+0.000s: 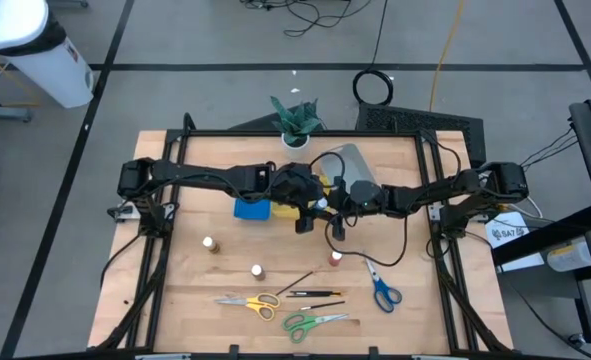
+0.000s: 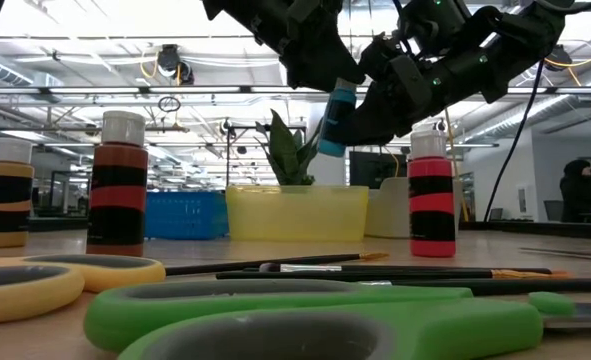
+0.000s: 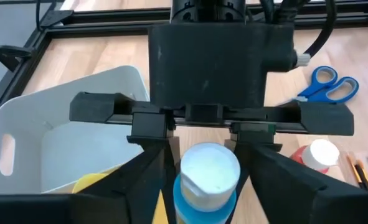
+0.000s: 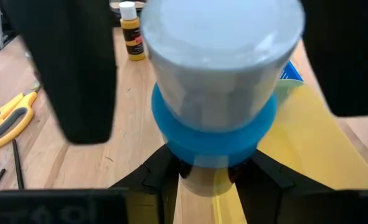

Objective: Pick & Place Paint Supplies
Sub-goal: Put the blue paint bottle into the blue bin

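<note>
Two hands share one blue paint bottle

Both meet mid-worktop above the yellow tray [image 2: 295, 212], seemingly a handover. The right hand [image 4: 202, 177] clamps the blue bottle [image 2: 337, 120] at its base; the left hand [image 3: 202, 180] flanks its cap, grip uncertain. Only the low view shows the bottle tilted, clear of the tray

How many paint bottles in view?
4. Three stand on the table: one on the left, one nearer the middle, a red one toward the right. The fourth, a blue bottle, is held in the air between both grippers, above the trays.
</note>
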`<state>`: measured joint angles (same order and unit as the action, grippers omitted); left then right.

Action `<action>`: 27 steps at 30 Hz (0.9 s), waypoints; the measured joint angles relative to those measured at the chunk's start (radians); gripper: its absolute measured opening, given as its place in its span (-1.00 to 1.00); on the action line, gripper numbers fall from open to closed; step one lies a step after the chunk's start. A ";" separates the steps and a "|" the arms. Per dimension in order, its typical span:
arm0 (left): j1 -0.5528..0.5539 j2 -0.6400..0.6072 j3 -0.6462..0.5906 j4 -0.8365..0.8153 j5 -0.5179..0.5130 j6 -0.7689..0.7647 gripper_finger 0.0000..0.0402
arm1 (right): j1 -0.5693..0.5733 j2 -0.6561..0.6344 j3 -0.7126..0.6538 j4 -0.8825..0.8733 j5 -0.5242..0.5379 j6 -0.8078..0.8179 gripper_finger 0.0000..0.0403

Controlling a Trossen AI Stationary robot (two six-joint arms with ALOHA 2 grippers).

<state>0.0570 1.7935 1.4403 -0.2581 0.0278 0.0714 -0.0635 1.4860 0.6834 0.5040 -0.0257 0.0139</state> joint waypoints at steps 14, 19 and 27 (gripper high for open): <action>-0.007 -0.046 0.000 -0.053 -0.066 0.054 -0.38 | -0.001 -0.008 0.001 0.010 0.003 0.068 -0.30; -0.015 -0.159 -0.010 -0.105 -0.130 0.089 -0.38 | -0.001 -0.076 0.003 -0.037 0.005 0.051 -0.09; 0.000 -0.397 -0.204 -0.082 -0.223 0.050 -0.38 | 0.000 -0.252 -0.014 -0.247 -0.001 0.088 0.14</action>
<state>0.0566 1.3965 1.2358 -0.3404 -0.1954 0.1211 -0.0639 1.2341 0.6698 0.2570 -0.0269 0.1019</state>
